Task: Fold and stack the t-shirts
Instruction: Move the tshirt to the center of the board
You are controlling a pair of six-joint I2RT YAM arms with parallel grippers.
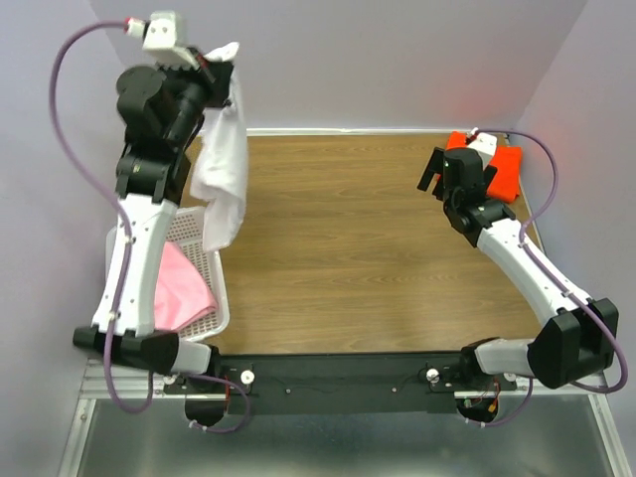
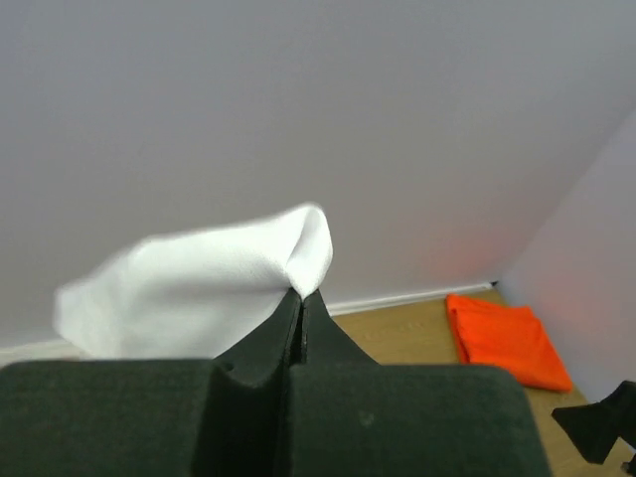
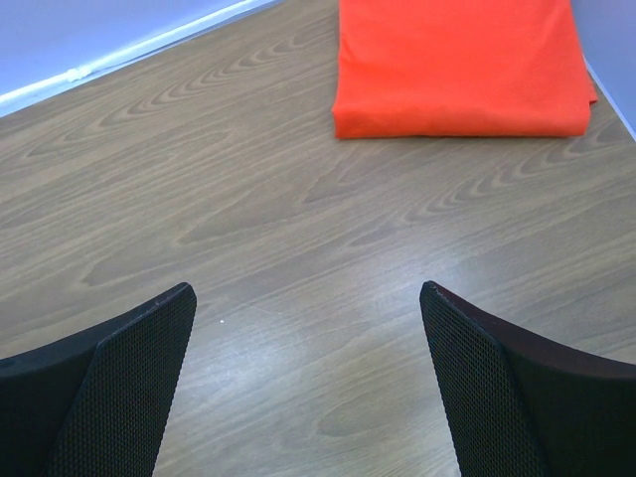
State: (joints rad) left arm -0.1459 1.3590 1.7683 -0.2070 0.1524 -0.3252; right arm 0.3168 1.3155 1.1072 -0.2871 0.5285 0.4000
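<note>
At your far left, the white lattice basket (image 1: 220,298) sits at the desk's left edge, beside the left arm. The pink t-shirt (image 1: 179,293) lies crumpled inside it, partly hidden behind the arm.

Above the basket, your left tool (image 2: 301,296) is raised high over the far-left corner, close to the back wall (image 1: 397,60). Its jaws are pressed fully together and pinch a fold of the white t-shirt (image 1: 224,169). From that pinch the shirt hangs down in a loose, bunched column. Its lowest tip dangles over the basket's far right rim and the desk edge next to it; you cannot tell from these views whether it touches either. In the left wrist view a puff of white cloth bulges up and to the left of the closed fingertips.

The middle of the wooden desk (image 1: 338,248) shows bare wood grain.

To the right, your right tool (image 3: 308,293) is spread as wide as it goes and grips nothing. It hovers well above the desk and points toward the far-right corner.

In that corner the orange-red t-shirt (image 3: 457,65) lies flat on the desk as a neat folded rectangle, just beyond the open fingers and clear of them.
</note>
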